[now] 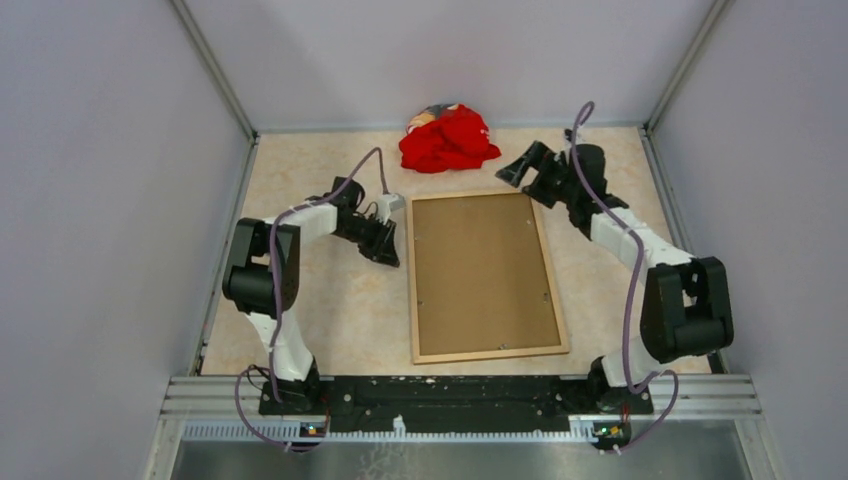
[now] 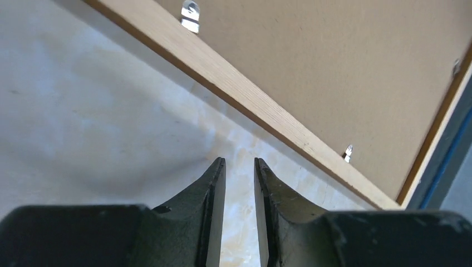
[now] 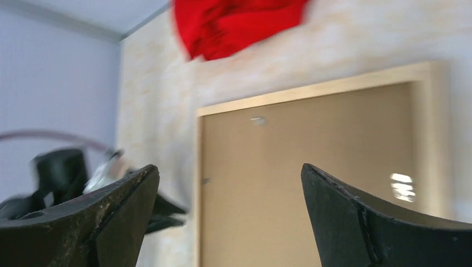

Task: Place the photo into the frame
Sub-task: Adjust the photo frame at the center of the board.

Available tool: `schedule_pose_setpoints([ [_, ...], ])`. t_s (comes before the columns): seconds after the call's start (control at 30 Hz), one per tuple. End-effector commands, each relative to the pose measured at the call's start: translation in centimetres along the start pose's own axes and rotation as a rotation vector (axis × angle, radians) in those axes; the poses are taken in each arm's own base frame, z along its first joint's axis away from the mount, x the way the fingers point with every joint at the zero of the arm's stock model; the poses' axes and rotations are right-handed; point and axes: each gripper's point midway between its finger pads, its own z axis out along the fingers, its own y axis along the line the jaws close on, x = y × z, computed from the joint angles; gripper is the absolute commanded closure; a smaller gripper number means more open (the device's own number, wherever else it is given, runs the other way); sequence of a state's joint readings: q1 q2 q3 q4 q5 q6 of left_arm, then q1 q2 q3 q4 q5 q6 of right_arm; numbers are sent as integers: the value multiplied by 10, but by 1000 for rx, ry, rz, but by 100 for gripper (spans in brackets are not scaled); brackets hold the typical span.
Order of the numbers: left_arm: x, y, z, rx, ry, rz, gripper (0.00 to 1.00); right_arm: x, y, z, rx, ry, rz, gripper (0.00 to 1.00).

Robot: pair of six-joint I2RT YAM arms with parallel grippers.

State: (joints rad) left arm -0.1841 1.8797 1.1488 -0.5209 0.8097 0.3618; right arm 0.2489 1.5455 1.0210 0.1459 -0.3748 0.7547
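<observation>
The frame [image 1: 411, 280] lies flat on the table with its back up, and a plain brown board [image 1: 480, 270] fills it. The photo is hidden from every view. My left gripper [image 1: 390, 255] hangs low beside the frame's left strip [image 2: 245, 97], not touching it. Its jaws [image 2: 240, 161] stand a narrow gap apart, with only bare table between them. My right gripper [image 1: 517, 170] hovers over the frame's far right corner. Its jaws [image 3: 229, 167] stand wide open and empty above the board [image 3: 306, 167].
A crumpled red cloth [image 1: 448, 140] lies at the back of the table, just beyond the frame's far strip [image 3: 311, 89]. Small metal clips [image 2: 190, 14] sit along the frame's inner edge. Walls close in the left, right and back.
</observation>
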Motion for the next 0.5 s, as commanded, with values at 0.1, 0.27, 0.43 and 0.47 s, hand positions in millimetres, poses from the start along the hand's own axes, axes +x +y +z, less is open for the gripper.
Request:
schedule_pose_setpoints([
  [0.1,31,-17,12,-97,131,290,68,3,-141,-45,431,14,27,1],
  [0.27,43,-30,19,-106,172,370,68,17,-167,-31,467,72,34,1],
  [0.43,54,-42,23,-105,206,435,68,29,-168,0,383,142,84,1],
  [0.47,56,-44,24,-102,211,440,68,32,-163,9,368,160,79,1],
])
